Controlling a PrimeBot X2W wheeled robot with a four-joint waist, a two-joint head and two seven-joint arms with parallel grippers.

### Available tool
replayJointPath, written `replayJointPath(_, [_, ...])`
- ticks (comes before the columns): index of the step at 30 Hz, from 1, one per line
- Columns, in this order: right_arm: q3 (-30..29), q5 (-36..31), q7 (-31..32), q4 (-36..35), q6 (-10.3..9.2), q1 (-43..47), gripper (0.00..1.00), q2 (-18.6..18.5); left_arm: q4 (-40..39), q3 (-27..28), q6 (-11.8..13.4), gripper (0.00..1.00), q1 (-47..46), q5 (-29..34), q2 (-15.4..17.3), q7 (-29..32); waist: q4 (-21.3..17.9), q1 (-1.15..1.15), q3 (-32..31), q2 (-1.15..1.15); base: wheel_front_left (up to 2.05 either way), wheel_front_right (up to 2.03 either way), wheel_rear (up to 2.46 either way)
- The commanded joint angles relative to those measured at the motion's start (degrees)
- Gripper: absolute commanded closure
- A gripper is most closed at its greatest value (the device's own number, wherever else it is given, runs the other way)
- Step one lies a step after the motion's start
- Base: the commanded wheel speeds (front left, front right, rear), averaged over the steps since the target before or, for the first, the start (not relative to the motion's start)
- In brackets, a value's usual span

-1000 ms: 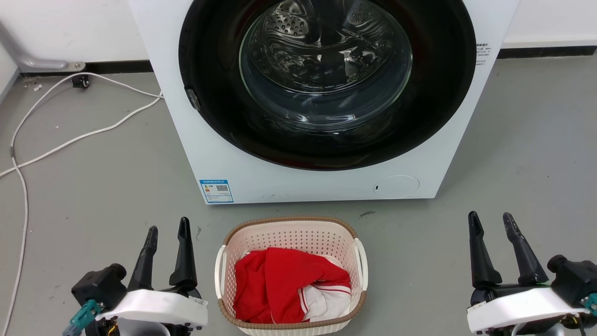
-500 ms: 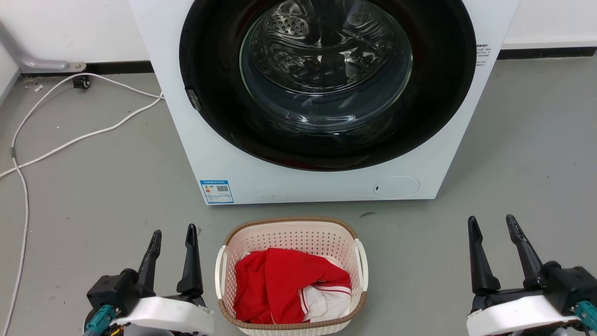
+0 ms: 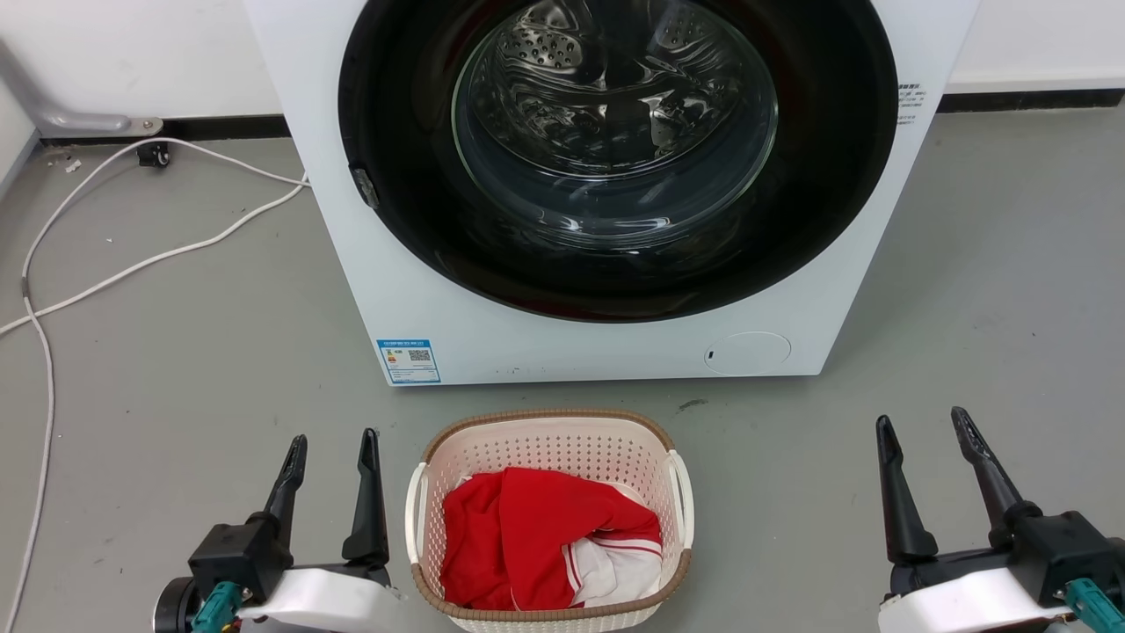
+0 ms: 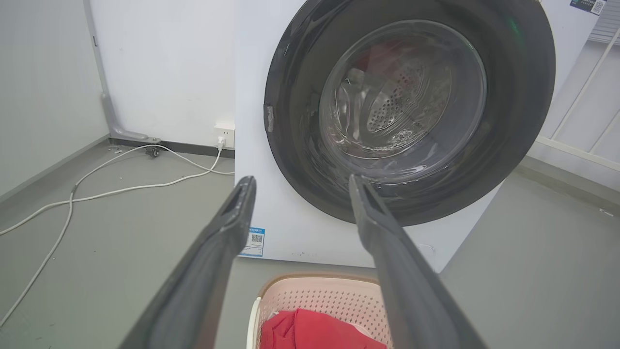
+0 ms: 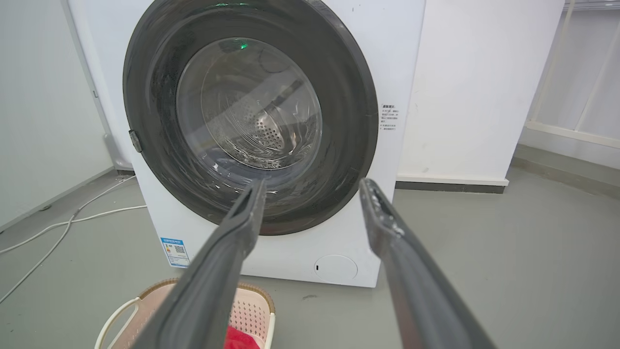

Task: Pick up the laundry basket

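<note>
The laundry basket [image 3: 545, 444] is cream-white perforated plastic with a brown woven rim and white side handles. It stands on the grey floor in front of the washing machine and holds red and white clothes [image 3: 536, 536]. My left gripper [image 3: 336, 437] is open just left of the basket's left handle, apart from it. Far off to the basket's right, my right gripper [image 3: 918, 419] is open with nothing between its fingers. In the left wrist view the basket [image 4: 315, 293] shows below the open gripper [image 4: 300, 180]. Low and to the left of the open gripper [image 5: 314, 183], the right wrist view shows the basket [image 5: 252, 310].
A white front-loading washing machine [image 3: 606, 176] with its round door shut stands right behind the basket. White cables [image 3: 132, 255] trail over the floor at the left. Bare grey floor lies on both sides of the basket, with a white wall behind.
My left gripper has moved right, closer to the basket's left handle, and a little lower in the view. The right gripper has turned slightly. The basket has not moved.
</note>
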Motion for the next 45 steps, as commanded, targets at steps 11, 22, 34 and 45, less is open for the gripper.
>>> replayJointPath(11, [0.1,-3.6,-1.6,-1.0,-0.02,1.4,0.0,-0.2,-0.8,-0.3,0.5,0.0,1.0,5.2,0.2,-1.6,0.1,0.0,0.0,0.0,0.0,0.0,0.0])
replayJointPath(22, [-0.1,-2.4,-2.0,-0.7,-0.02,1.6,0.0,-0.2,-1.0,-0.3,0.8,0.0,1.2,6.8,0.2,-1.9,0.2,0.0,0.1,0.0,0.0,0.0,0.0])
replayJointPath(34, [-0.2,-0.6,-2.0,0.0,-0.02,1.6,0.0,-0.2,-0.9,-0.1,1.1,0.0,1.2,6.6,0.2,-1.9,0.3,0.0,0.2,0.0,0.0,0.0,0.0])
replayJointPath(45, [0.0,-0.4,-2.0,0.1,-0.02,1.6,0.0,-0.2,-0.7,-0.2,1.0,0.0,1.0,6.5,0.2,-1.9,0.4,0.0,0.2,0.0,0.0,0.0,0.0])
